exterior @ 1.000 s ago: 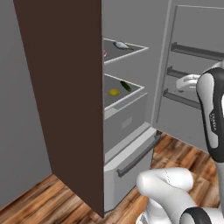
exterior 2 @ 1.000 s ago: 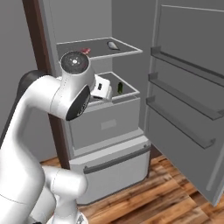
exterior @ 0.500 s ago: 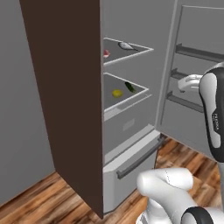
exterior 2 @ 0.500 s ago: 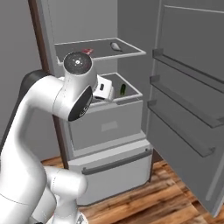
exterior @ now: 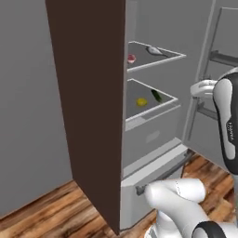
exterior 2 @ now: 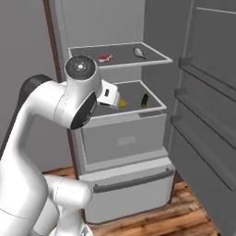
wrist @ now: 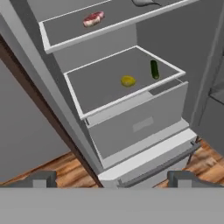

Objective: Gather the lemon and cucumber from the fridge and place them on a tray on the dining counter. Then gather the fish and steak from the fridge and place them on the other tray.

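Observation:
The fridge (wrist: 131, 127) stands open. On its lower shelf lie the yellow lemon (wrist: 127, 81) (exterior 2: 123, 104) (exterior: 142, 102) and, to its right, the dark green cucumber (wrist: 154, 69) (exterior 2: 145, 100) (exterior: 156, 95). The upper shelf carries the red-pink steak (wrist: 93, 19) (exterior 2: 105, 58) (exterior: 131, 58) and a grey fish (exterior 2: 139, 52) (exterior: 155, 50). My gripper (wrist: 113, 178) (exterior 2: 115, 97) is open and holds nothing. It hovers in front of the shelves, some way short of the lemon, at about lower-shelf height.
A tall dark brown panel (exterior: 88, 93) flanks the fridge on the left. The open fridge door (exterior 2: 207, 92) with its shelf ledges stands close on the right. A bottom drawer with a bar handle (exterior 2: 131, 181) juts out over the wooden floor (exterior: 42, 218).
The base has moved, so the fridge appears shifted in both base views. The hand has come a little nearer the lower shelf. The foods lie where they were.

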